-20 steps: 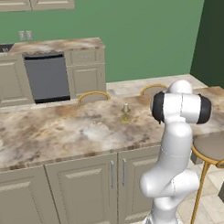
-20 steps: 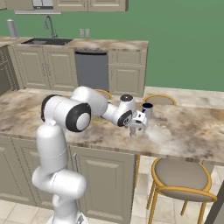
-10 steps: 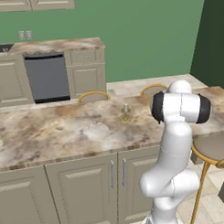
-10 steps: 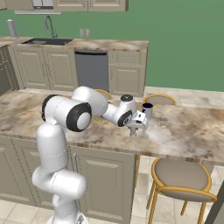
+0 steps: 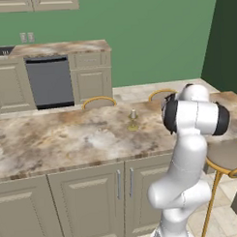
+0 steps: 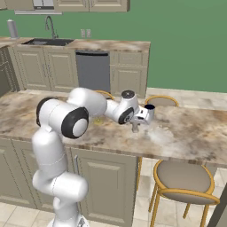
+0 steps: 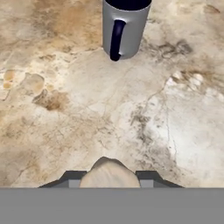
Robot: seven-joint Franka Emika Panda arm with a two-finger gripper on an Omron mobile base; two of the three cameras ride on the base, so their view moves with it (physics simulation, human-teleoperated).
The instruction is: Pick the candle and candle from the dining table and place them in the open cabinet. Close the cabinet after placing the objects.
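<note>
A stubby pale candle (image 7: 109, 173) sits between the two dark finger tips of my gripper (image 7: 109, 178), which is shut on it low over the dining table (image 7: 65, 109). In the right base view the gripper (image 6: 135, 127) points down at the marble top (image 6: 190, 133), at the end of the outstretched arm. A slim cream candle on a brass candlestick (image 5: 133, 119) stands upright on the table (image 5: 53, 142), left of the arm's elbow. No open cabinet is in view.
A grey mug (image 7: 124, 26) with a dark handle stands just beyond the gripper; the right base view shows this mug (image 6: 150, 107) too. Gold-framed stools (image 6: 184, 177) (image 5: 228, 157) stand at the near side. Chair backs (image 5: 99, 101) rise behind the table. A dishwasher (image 5: 50, 81) is at the back wall.
The fingers have closed in on the stubby candle. The arm has shifted a little; the mug and the taper candle have stayed where they were.
</note>
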